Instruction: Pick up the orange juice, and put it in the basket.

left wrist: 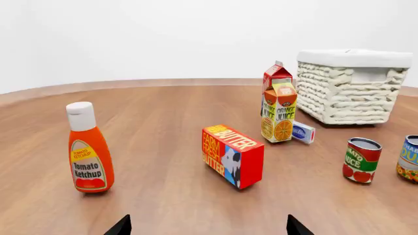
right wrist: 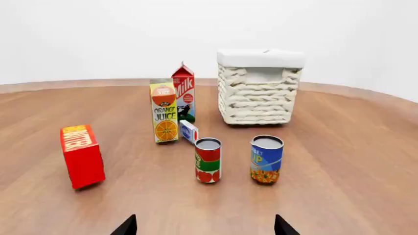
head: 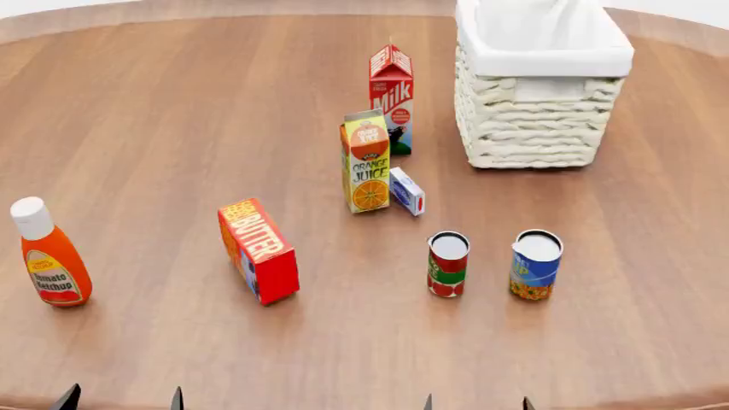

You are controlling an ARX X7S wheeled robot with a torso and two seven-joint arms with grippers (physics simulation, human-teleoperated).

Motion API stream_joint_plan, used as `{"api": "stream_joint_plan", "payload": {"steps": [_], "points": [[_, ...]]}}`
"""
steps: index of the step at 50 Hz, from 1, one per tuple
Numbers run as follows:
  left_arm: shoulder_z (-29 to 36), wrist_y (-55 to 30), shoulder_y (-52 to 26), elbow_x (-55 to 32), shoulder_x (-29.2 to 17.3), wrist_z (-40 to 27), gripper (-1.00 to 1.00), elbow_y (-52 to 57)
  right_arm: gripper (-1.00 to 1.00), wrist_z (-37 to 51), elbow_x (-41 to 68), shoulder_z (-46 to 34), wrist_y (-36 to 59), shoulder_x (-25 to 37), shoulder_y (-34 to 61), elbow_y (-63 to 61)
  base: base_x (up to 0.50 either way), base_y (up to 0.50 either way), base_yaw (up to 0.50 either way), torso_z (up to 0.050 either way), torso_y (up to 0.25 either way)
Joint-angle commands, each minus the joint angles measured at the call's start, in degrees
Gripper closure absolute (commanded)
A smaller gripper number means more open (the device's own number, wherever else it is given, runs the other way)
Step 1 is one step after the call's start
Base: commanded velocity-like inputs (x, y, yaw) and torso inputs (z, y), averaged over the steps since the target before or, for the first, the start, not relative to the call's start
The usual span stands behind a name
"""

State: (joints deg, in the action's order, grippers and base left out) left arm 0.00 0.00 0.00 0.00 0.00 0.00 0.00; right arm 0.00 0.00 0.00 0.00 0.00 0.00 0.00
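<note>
My left gripper (head: 123,398) sits low at the near edge, jaws spread wide, holding nothing. My right gripper (head: 475,401) is the same: fingertips parted, nothing between them. Only the fingertips show; arms out of frame.

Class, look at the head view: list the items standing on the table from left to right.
Ketchup bottle → butter box → orange juice → red tomato can → blue can. The milk carton, small box and basket overlap others in left-right position, so they are omitted.
</note>
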Motion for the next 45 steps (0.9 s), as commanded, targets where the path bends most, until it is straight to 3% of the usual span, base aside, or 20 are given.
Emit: {"api": "stream_joint_plan", "payload": {"steps": [1, 16, 45], "points": [[1.05, 0.01, -0.01, -0.91, -0.91, -1.05, -1.0, 0.0, -1.0, 1.09, 0.0, -1.09, -0.26, 0.79, 0.16, 0.4, 0.0, 0.0, 0.0, 0.0, 0.0], [3.63, 0.14, -0.1, -3.11, -3.11, -3.62, -1.0, -0.05, -1.0, 1.99, 1.56, -4.32, 6.86, 4.24, 1.72, -6.83, 0.0, 0.0, 0.0, 0.0, 0.0], [6.07, 0.4, -0.28, -5.18, -5.18, -6.04, -1.0, -0.13, -1.0, 3.72, 3.9, -6.48, 8.16, 6.1, 2.14, -7.85, 0.27, 0.0, 0.0, 0.0, 0.0]]}}
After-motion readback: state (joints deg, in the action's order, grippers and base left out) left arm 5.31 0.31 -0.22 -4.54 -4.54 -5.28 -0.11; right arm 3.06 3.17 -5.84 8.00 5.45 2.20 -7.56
